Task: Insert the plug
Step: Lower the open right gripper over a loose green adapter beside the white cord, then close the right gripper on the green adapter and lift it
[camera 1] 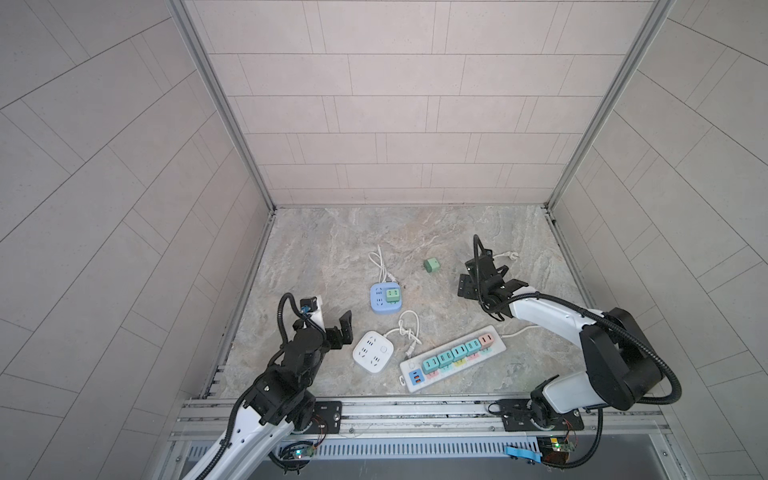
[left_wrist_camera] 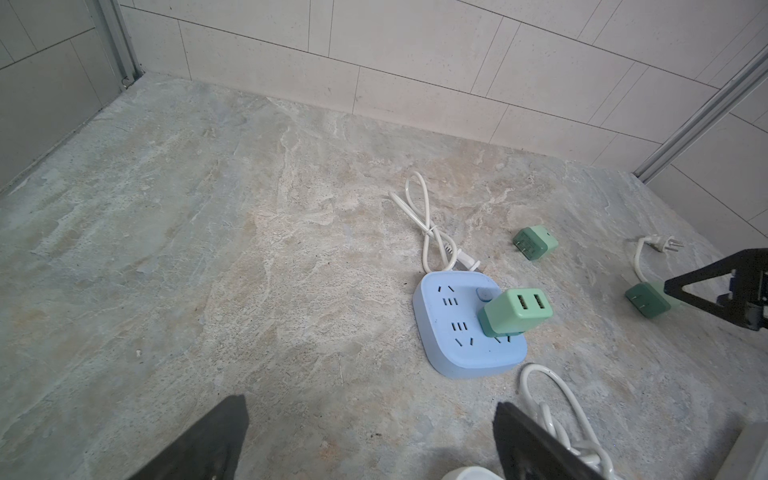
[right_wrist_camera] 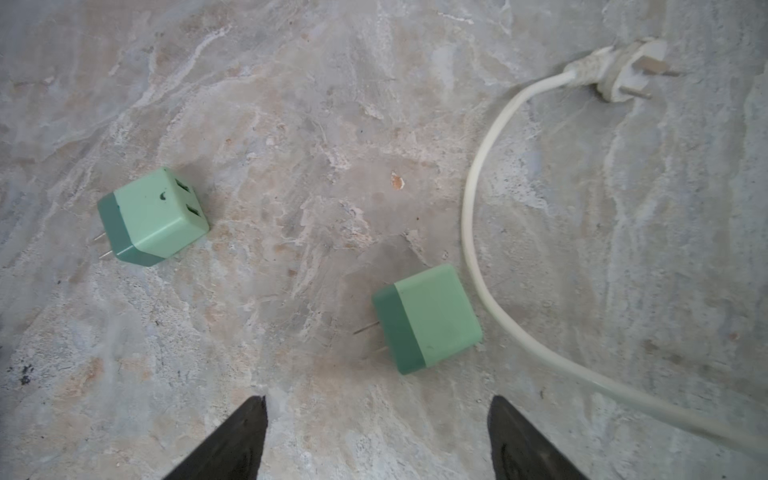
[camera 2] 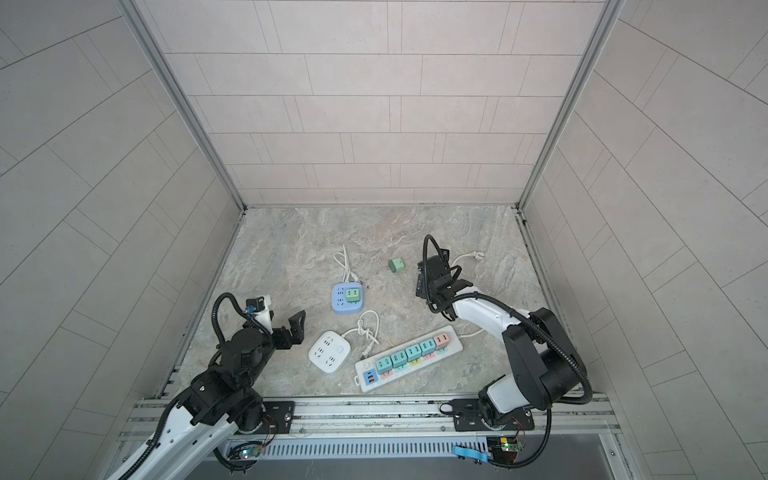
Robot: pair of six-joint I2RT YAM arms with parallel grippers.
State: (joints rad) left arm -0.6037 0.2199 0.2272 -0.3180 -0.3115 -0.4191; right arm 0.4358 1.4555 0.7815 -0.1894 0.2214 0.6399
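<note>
Two loose green plugs lie on the stone floor. One plug [right_wrist_camera: 428, 318] lies just ahead of my right gripper [right_wrist_camera: 378, 411], whose jaws are open and hold nothing; both top views hide this plug under the gripper. The other plug [camera 1: 432, 264] [right_wrist_camera: 153, 216] lies further to the left. A third green plug [camera 1: 392, 295] [left_wrist_camera: 517, 311] stands inserted in the blue socket block [camera 1: 385, 297] [left_wrist_camera: 469, 324]. My left gripper [camera 1: 343, 330] [left_wrist_camera: 370, 415] hovers open and empty, near the white socket block [camera 1: 373, 351].
A long white power strip [camera 1: 453, 358] with several coloured plugs lies at the front. Its white cord ends in a loose plug [right_wrist_camera: 623, 72] beside my right gripper. Bundled white cords [camera 1: 409, 328] [camera 1: 379, 266] lie by both socket blocks. Tiled walls enclose three sides.
</note>
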